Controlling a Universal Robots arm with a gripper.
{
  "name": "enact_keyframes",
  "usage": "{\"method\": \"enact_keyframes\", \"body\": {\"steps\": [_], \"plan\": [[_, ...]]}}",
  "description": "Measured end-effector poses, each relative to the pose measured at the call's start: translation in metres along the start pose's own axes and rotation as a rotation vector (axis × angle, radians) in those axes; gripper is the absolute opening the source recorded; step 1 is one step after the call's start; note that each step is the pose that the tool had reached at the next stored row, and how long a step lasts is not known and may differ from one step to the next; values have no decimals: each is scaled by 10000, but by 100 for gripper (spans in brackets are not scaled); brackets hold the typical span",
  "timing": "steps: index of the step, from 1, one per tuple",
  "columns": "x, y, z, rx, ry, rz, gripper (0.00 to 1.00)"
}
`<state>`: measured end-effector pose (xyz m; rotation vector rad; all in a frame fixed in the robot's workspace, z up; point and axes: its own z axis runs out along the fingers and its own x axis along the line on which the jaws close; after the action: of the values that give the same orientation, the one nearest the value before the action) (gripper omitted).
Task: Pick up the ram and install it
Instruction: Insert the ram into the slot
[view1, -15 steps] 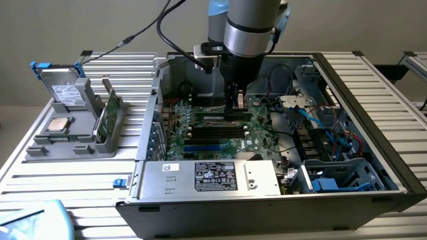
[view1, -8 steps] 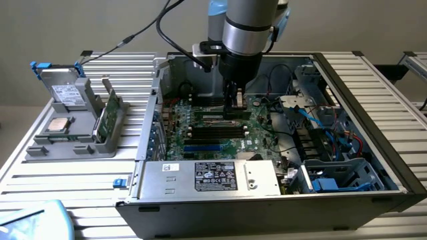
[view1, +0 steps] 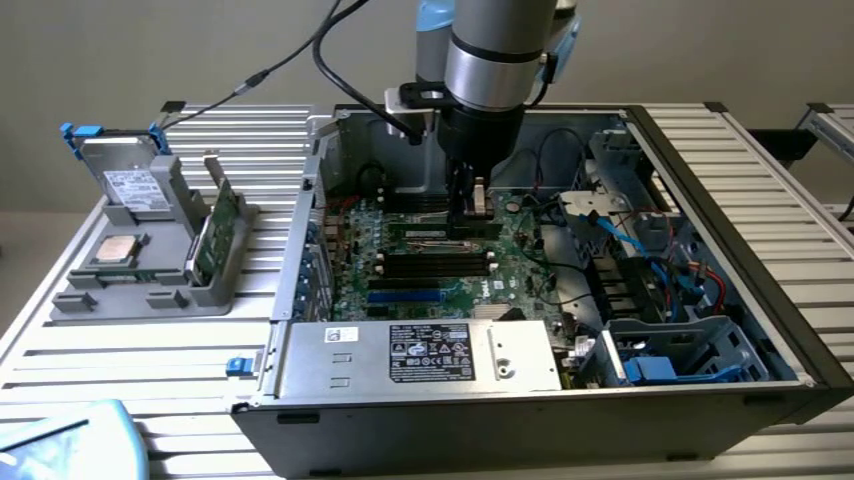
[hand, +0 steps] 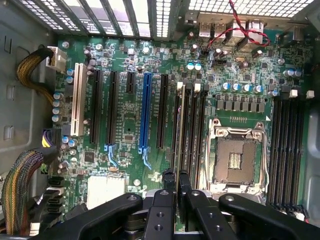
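Observation:
The ram (hand: 180, 127) appears edge-on as a thin pale strip lying along one of the black memory slots (hand: 192, 130) on the green motherboard (hand: 130, 125). Its near end runs in between my fingertips. My gripper (hand: 176, 182) is shut on that end, the two black fingers (hand: 169, 180) nearly together. I cannot tell whether the stick is seated in the slot or just above it. In the exterior view my gripper (view1: 467, 205) points straight down inside the open computer case (view1: 747, 250), low over the slots near the middle of the motherboard (view1: 441, 270).
An open processor socket (hand: 238, 157) sits beside the slots. Cables (view1: 641, 250) and a drive cage crowd the case at the exterior view's right; the power supply (view1: 420, 355) is at the front. Outside, a grey holder (view1: 134, 290) carries a drive (view1: 134, 185), a processor (view1: 120, 248) and a green board (view1: 220, 235).

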<state>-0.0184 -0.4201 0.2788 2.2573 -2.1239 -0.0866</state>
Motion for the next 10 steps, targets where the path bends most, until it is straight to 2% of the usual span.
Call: {"method": "enact_keyframes", "body": {"steps": [6, 10], "plan": [[-3, 3, 8, 4, -1, -9, 14], [-38, 19, 80, 12, 4, -15, 14]]}}
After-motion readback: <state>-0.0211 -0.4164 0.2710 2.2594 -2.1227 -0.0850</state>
